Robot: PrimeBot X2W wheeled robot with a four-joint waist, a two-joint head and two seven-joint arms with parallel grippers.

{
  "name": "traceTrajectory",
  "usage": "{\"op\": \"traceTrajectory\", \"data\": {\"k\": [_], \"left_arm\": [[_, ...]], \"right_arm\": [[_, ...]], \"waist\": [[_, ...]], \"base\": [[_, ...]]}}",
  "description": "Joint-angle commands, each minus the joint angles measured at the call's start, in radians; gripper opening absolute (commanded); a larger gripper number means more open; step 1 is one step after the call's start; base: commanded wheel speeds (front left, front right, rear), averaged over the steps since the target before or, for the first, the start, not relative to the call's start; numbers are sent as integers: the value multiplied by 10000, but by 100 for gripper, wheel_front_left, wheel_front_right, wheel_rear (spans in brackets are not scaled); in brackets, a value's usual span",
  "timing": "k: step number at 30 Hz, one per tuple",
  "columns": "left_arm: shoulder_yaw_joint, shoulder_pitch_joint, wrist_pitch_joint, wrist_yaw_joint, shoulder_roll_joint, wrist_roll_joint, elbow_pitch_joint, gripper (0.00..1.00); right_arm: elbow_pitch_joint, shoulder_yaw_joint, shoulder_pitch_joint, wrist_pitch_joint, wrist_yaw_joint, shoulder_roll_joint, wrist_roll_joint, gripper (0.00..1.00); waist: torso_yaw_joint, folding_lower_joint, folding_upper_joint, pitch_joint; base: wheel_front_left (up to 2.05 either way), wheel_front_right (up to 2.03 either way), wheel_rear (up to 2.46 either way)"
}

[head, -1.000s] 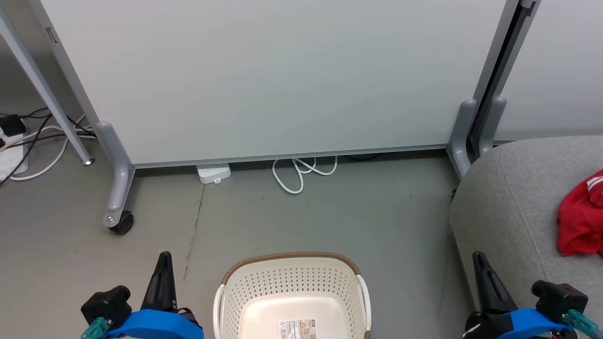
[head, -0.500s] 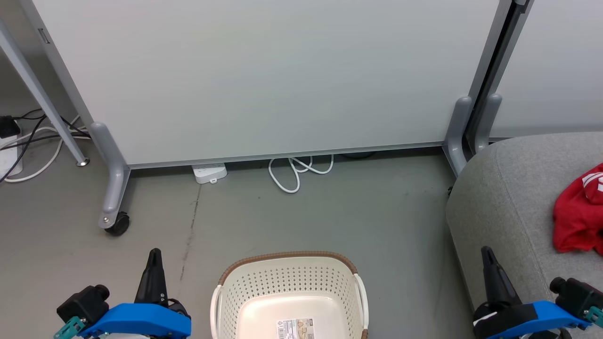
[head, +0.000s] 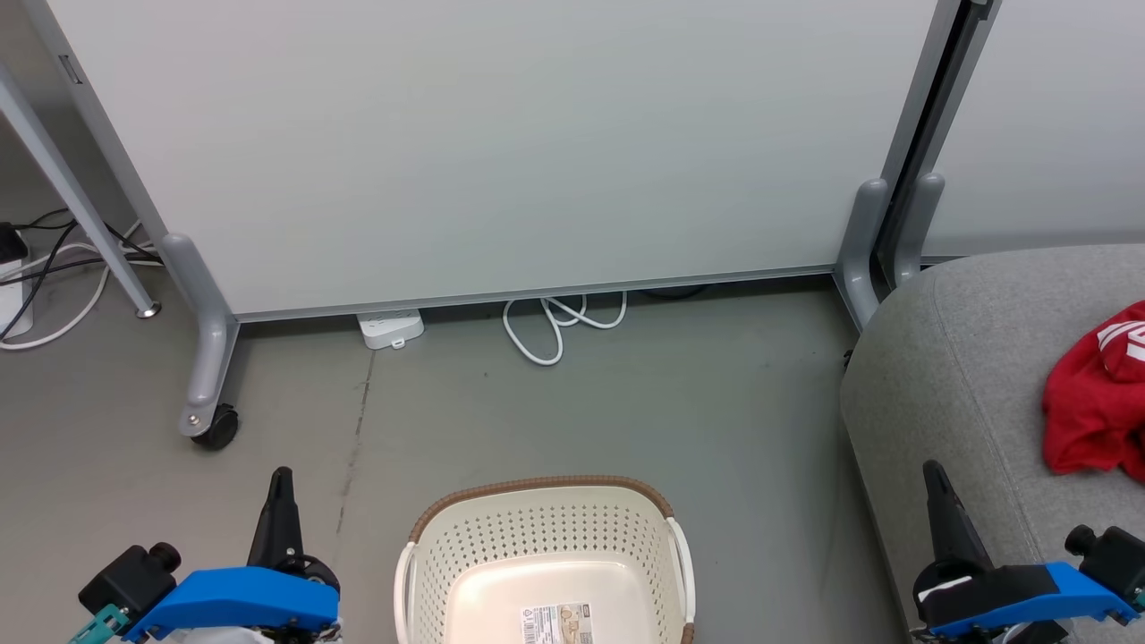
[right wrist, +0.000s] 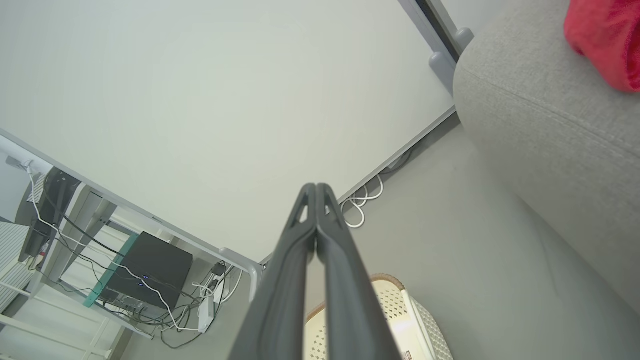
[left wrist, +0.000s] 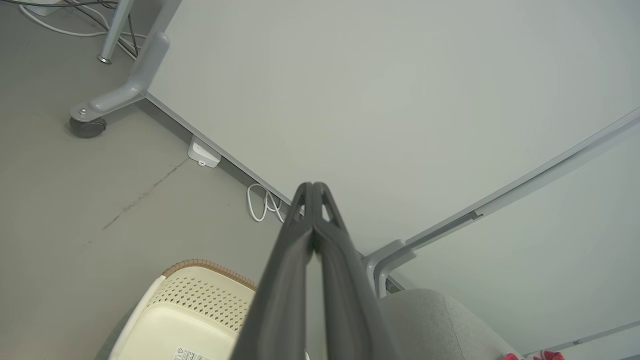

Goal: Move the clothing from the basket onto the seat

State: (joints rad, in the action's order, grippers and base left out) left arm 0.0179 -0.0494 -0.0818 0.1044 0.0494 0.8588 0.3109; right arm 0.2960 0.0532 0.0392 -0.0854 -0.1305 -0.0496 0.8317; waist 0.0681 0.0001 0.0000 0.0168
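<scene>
Our left fingers (head: pixel 280 510) and right fingers (head: pixel 941 501) point up on either side of the cream laundry basket (head: pixel 546 487) on the floor, each pair pressed together and gripping nothing. A printed label (head: pixel 556 623) lies on the basket's inner bottom, its print too small to read. The red clothing (head: pixel 1087 420), trimmed with white stripes, lies bunched on the grey seat (head: pixel 948 385) at right, well apart from the basket.

We see bright, even, soft indoor light. Faint shadows lie on the floor (head: pixel 626 420) under the partition (head: pixel 501 161) at 12 o'clock. Wrist views bow straight lines at their edges; the left tool (left wrist: pixel 312 187) and right tool (right wrist: pixel 316 186) blur near 6 o'clock.
</scene>
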Motion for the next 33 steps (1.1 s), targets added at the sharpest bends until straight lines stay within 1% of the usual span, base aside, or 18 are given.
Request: {"op": "traceTrajectory", "data": {"k": [1, 33], "left_arm": [[72, -348, 76, 59, 12, 342, -175, 0], [509, -495, 970, 172, 13, 3690, -418, 0]], "right_arm": [[-178, 56, 313, 87, -3, -17, 355, 0], [-353, 324, 515, 990, -4, -16, 3832, 0]], "waist": [[-12, -1, 0, -4], [-265, -1, 0, -78]], "base": [[0, 0, 0], [0, 0, 0]]}}
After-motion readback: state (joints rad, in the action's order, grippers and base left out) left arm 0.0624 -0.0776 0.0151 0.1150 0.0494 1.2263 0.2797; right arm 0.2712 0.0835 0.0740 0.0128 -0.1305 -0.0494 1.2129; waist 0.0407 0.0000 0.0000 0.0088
